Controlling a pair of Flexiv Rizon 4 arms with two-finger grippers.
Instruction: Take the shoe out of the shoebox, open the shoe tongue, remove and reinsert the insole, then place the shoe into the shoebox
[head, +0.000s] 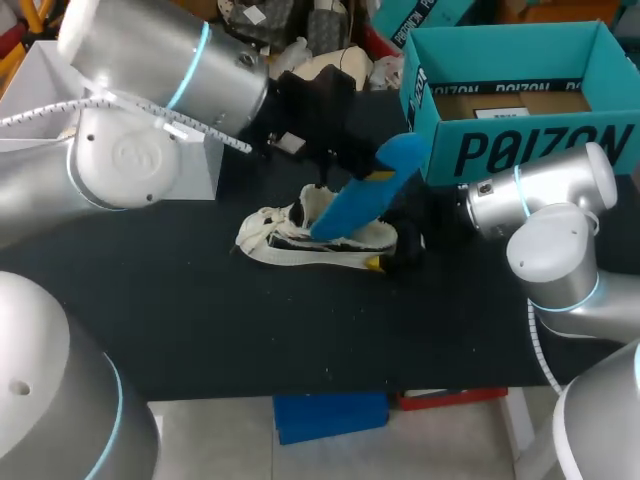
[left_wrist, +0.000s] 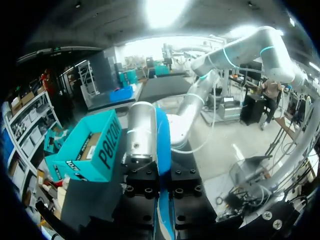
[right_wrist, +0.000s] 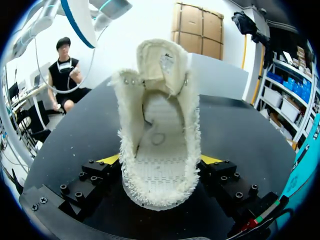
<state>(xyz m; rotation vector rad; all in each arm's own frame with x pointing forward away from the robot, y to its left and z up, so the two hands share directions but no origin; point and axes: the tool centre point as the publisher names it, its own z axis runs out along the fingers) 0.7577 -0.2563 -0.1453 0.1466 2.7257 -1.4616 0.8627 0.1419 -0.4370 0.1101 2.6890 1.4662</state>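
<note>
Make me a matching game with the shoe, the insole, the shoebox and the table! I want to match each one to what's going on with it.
Things:
1. shoe
2. insole
3. shoebox
4. table

What's going on:
A. teal and open, at the far right of the table
B. black, with the shoe lying on it
C. blue, held up over the shoe by the left gripper
D. white, clamped at its heel end by the right gripper

Pairs: 1-D, 2-C, 3-A, 4-B
</note>
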